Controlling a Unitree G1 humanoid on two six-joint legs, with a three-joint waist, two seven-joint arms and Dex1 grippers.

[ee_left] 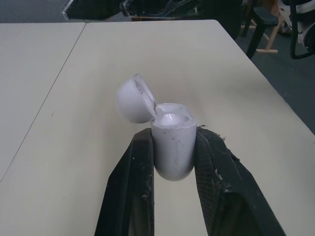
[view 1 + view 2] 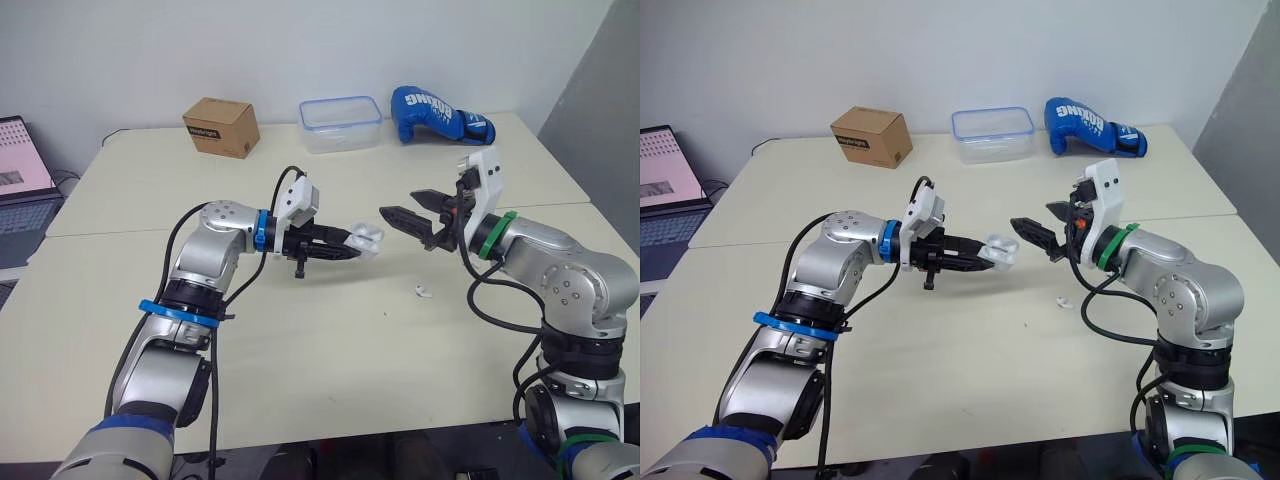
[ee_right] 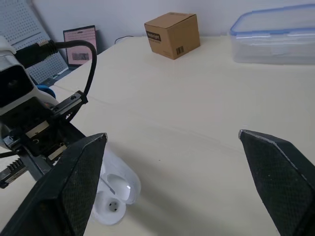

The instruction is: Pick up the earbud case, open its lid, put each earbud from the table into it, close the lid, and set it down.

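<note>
Centre of the left eye view: earbud case point(image 2: 367, 240) pinched by its lower body in the left end effector point(image 2: 352, 243), lid swung open, held clear of the worktop point(image 2: 300, 370). Just right of it: right end effector point(image 2: 400, 205), spread wide, gripping nothing, pointed at the case. Lower right of centre: one white earbud point(image 2: 423, 291) lying on the worktop.
</note>
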